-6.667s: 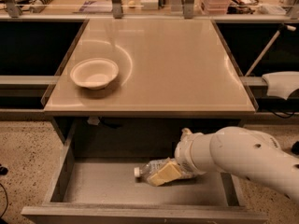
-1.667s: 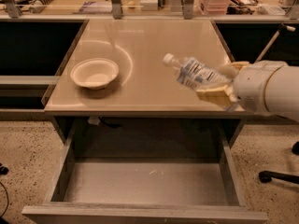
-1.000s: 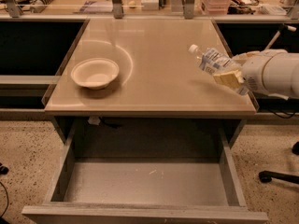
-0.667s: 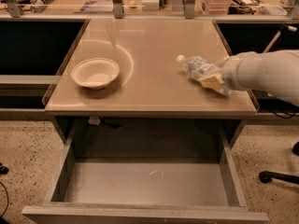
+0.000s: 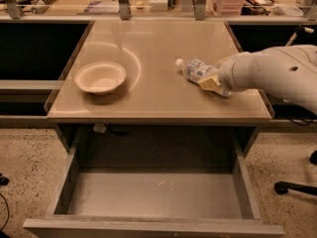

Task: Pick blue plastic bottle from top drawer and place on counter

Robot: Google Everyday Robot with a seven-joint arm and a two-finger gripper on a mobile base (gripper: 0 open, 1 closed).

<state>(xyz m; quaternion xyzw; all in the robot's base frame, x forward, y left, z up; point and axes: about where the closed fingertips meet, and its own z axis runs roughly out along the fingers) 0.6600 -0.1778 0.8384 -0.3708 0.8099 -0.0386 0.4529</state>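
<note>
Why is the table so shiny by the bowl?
Camera view: light glares in pale arcs on the glossy counter beside the bowl; its shadow falls frontward; the back of the drawer is dim; the gripper sits against the bottle at the right.

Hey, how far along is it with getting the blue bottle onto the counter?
Done: the top drawer stands open with no bottle in it, and the blue plastic bottle lies low on the right side of the counter. In hand: the gripper holds the bottle's base end. Left: release it and draw the arm back.
</note>
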